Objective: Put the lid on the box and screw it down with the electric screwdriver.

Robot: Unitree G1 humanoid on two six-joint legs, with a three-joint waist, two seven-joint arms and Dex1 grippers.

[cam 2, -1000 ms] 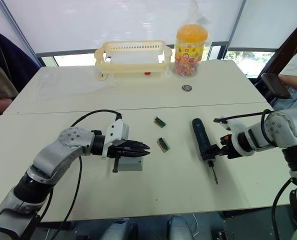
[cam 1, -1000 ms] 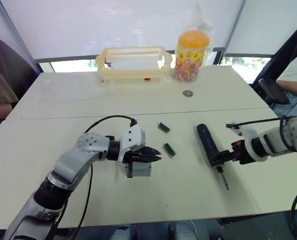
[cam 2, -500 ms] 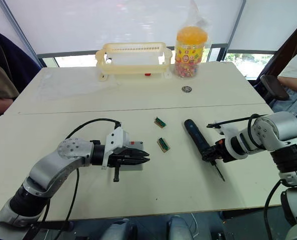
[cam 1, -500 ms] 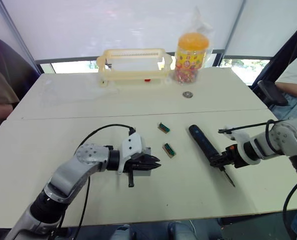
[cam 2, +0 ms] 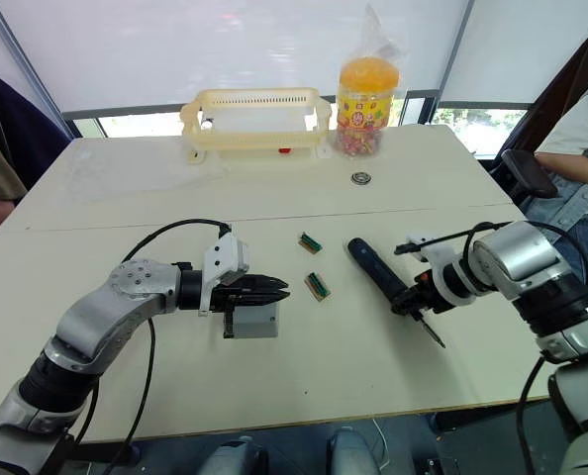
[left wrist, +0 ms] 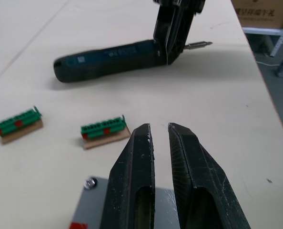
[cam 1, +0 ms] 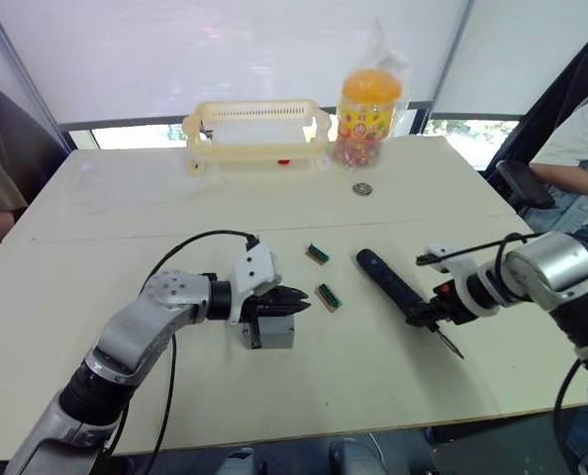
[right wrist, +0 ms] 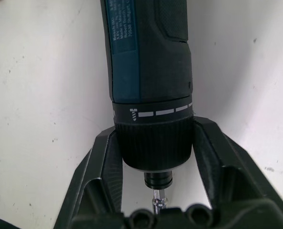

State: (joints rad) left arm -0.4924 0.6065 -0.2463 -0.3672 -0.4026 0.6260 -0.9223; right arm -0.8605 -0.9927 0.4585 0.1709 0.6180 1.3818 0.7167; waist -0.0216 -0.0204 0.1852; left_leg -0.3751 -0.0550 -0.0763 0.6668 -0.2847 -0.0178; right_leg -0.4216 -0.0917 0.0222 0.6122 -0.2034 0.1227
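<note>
Grey plastic makes up the small square box [cam 2: 257, 320], which sits on the pale tabletop [cam 2: 106, 213] near the front edge. The left gripper [cam 2: 277, 291] hangs just over the box's top, and its two black fingers [left wrist: 132, 176] are close together with only a thin gap between them. They hold nothing. In the left wrist view a flat grey top with a small screw at one corner and a bit of red shows under the fingers, but I cannot tell if that is the lid or the open box.

The long black and dark blue electric screwdriver [cam 2: 377, 277] lies on the table, well apart from the box, on the robot's right side. Its thin metal bit [cam 2: 435, 334] points toward the front edge of the table. The right gripper [cam 2: 410, 304] is closed around the round black collar near the bit end, with one finger on each side, as the right wrist view shows.

Two small green connector blocks on tan bases [cam 2: 318, 286] [cam 2: 308, 242] lie between the box and the screwdriver. They touch neither of them.

At the far side of the table stands a pale yellow plastic basket [cam 2: 252, 121]. Just beside it is a clear jar with an orange lid [cam 2: 366, 91], full of bright sweets. A small round metal ring [cam 2: 359, 178] lies on the table in front of the jar.

A person's arm in a white sleeve [cam 2: 581, 129] shows at the right edge.
</note>
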